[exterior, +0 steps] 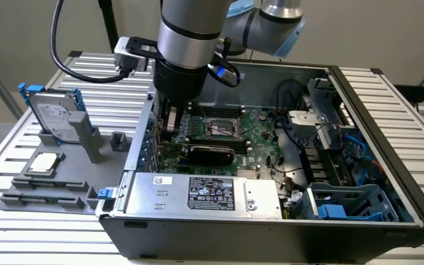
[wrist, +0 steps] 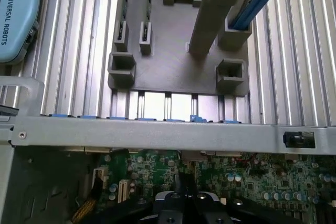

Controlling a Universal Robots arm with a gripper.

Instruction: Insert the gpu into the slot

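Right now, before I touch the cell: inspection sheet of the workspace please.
Surface: slatted metal table carrying an open PC case.
Job's things: gpu lies across the motherboard next to the processor socket; slot cannot be made out.
Clutter: hard drive and processor chip on a grey fixture; silver power supply in the case.
Grippers: gripper down inside the case, at the gpu's end on the exterior view's left.
Cables: black cable looped beside the arm; blue cables inside the case.
Surroundings: plain wall; poles at the left and part of another metal table at the right edge of the exterior view.
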